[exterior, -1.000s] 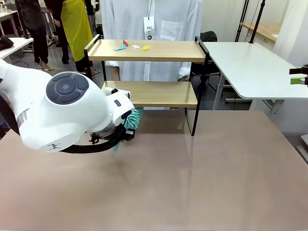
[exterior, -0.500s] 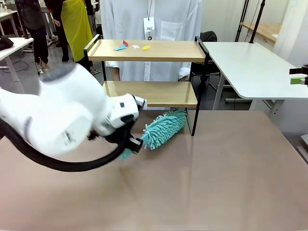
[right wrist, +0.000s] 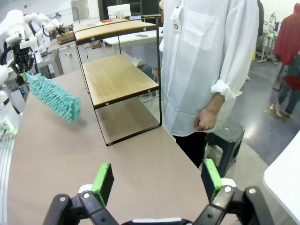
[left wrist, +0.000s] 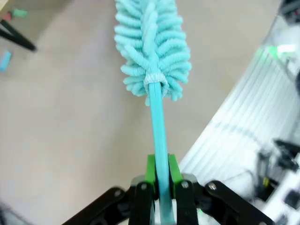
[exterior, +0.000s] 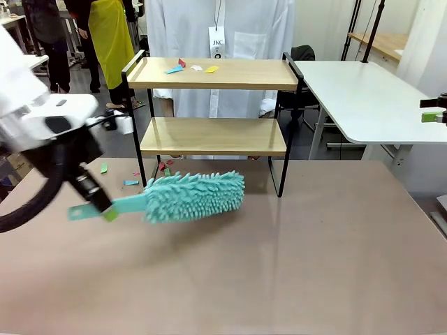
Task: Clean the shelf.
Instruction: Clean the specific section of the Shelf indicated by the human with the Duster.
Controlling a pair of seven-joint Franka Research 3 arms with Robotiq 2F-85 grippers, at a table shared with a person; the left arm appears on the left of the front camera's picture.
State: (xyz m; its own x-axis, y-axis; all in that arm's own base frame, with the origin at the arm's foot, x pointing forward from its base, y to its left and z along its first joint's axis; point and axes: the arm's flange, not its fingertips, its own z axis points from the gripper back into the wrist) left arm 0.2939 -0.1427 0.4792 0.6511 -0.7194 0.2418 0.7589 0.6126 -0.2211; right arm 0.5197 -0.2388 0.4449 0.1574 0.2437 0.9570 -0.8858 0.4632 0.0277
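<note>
Left gripper (left wrist: 159, 187) has its jaws squeezed tight on the handle of a fluffy teal duster (exterior: 192, 197), which is held over the tan tabletop (exterior: 293, 265) right in front of the shelf (exterior: 216, 136). The shelf sits at the table's far edge, with a few coloured paper scraps (exterior: 174, 69) on its top board. Right gripper (right wrist: 157, 180) hangs with its jaws wide apart and nothing in them, and a person in a white coat (exterior: 230, 28) stands behind the shelf, with a white table (exterior: 363, 98) off to the right.

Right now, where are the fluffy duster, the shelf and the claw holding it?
duster (exterior: 195, 197), front view, middle of its fluffy head.
shelf (exterior: 244, 73), front view, bare top board.
left claw (left wrist: 161, 168), left wrist view, between its fingertips.
</note>
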